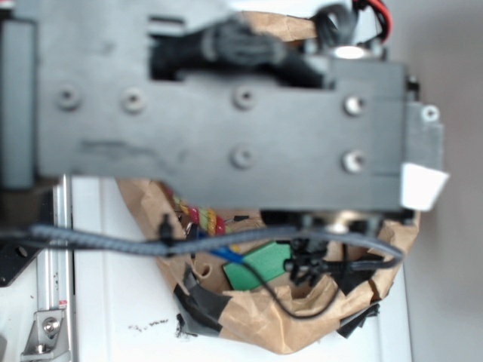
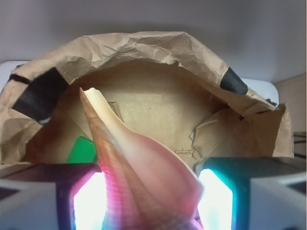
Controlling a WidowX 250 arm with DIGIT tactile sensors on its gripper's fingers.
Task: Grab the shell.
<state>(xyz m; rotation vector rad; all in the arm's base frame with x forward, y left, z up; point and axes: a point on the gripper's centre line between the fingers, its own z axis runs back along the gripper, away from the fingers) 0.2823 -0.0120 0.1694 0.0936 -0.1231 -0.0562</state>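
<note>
In the wrist view the shell (image 2: 139,158) fills the middle, glossy tan-pink with a ribbed brown edge, its pointed tip aimed up and to the left. It sits between the two glowing pads (image 2: 88,201) of my gripper (image 2: 151,203), touching both, so the gripper is shut on it. In the exterior view the shell is hidden behind my blurred dark arm (image 1: 226,113), which covers most of the picture.
A crumpled brown paper bag (image 2: 144,52), patched with black tape (image 2: 41,96), rings the work area. Inside it are a green block (image 1: 260,264) and a twisted multicoloured rope toy (image 1: 200,217). A cable (image 1: 151,245) hangs across the bag.
</note>
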